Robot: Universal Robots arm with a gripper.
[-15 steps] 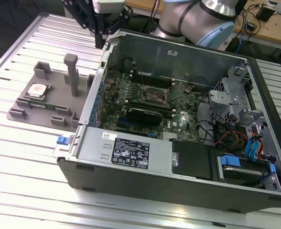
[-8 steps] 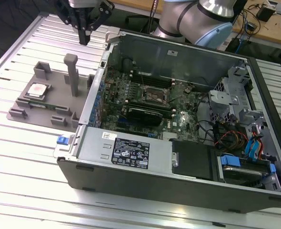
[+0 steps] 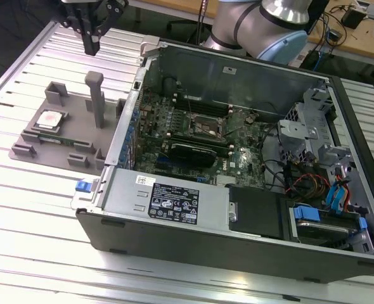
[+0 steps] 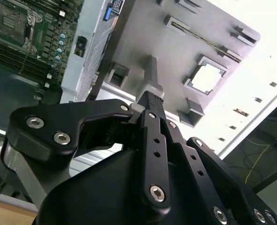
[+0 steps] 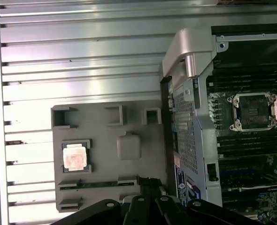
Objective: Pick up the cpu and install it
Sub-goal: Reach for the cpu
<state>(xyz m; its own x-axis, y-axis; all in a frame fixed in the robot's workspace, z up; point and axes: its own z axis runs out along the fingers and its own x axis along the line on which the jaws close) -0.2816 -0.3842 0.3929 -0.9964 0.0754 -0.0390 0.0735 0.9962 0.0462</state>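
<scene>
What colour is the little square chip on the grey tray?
The cpu is silvery white, clearest in the first wrist view.

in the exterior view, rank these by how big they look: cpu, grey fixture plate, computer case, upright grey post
1. computer case, by far the largest
2. grey fixture plate
3. upright grey post and cpu: they look about alike, the post taller and the cpu broader, so they are not ranked.

A ribbed metal table (image 3: 35, 215) holds a grey tray (image 3: 73, 130) (exterior view's left). An open computer case (image 3: 174, 235) lies just beside it.
</scene>
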